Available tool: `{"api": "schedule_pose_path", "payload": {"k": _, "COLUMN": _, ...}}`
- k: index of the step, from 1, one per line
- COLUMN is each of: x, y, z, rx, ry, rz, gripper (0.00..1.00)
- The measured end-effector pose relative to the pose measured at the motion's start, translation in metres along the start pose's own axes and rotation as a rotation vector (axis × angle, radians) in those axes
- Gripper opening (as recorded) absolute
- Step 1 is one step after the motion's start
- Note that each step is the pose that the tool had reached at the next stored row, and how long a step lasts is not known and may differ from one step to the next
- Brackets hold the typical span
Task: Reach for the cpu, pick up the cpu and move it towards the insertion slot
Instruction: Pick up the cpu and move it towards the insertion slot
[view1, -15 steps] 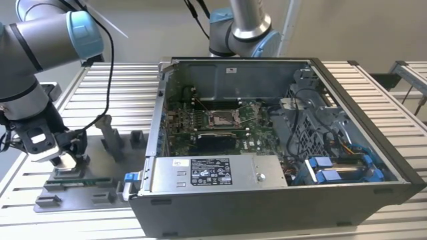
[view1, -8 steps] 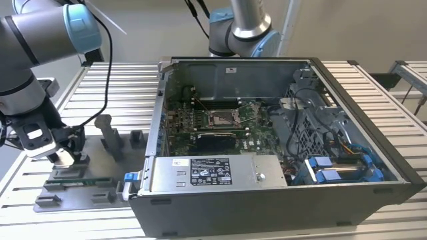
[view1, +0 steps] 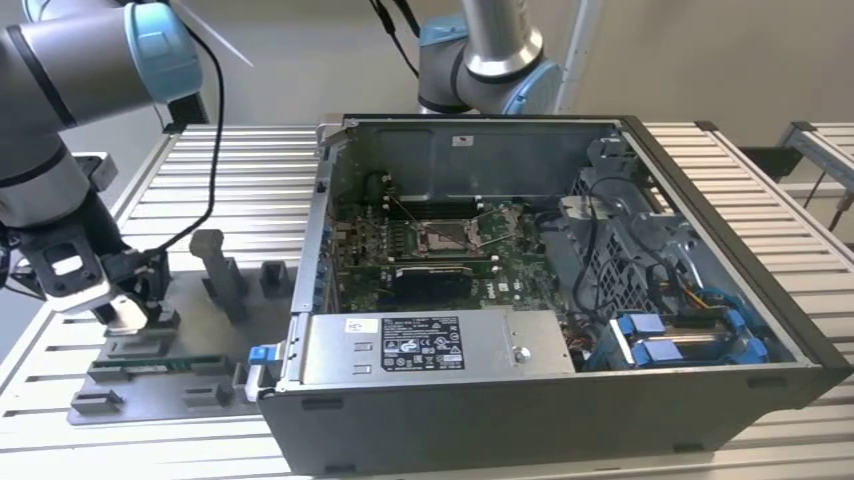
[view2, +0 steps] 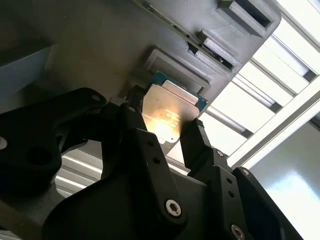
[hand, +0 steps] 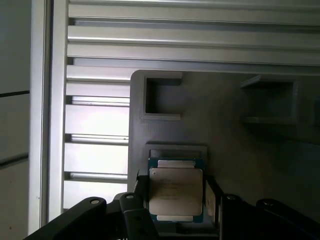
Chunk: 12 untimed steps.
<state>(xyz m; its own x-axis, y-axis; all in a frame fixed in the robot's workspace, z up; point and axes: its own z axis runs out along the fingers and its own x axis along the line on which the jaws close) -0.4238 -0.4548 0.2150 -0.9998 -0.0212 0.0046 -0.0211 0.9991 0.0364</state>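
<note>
The cpu (view2: 169, 111) (hand: 175, 194), a small square chip with a pale metal face and a green rim, lies at its recess in the grey parts tray (view1: 200, 385) on the exterior view's left. My gripper (view1: 127, 315) (view2: 165, 119) (hand: 176, 196) is down over it, and its two black fingers (view2: 134, 107) press against opposite edges of the chip in both wrist views. The insertion slot (view1: 443, 237), a shiny square socket frame, sits in the middle of the motherboard inside the open computer case (view1: 534, 395), well off to the exterior view's right of the gripper.
The tray also carries a long green memory stick (view1: 150, 362), upright grey posts (view1: 220, 270) and empty pockets (hand: 162, 95). The tall case wall (view1: 320, 230) stands between tray and socket. A second arm (view1: 487, 60) rises behind the case. Slatted metal table (view1: 747, 190) lies all around.
</note>
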Motion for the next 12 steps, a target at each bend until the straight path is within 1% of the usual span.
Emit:
{"api": "schedule_pose_path", "payload": {"k": 6, "x": 0.0001, "y": 0.0001, "z": -0.0027, "rx": 0.0001, "ry": 0.0001, "rz": 0.001, "gripper": 0.0}}
{"api": "schedule_pose_path", "payload": {"k": 12, "x": 0.0, "y": 0.0003, "z": -0.0092, "rx": 0.0, "ry": -0.0001, "rz": 0.001, "gripper": 0.0}}
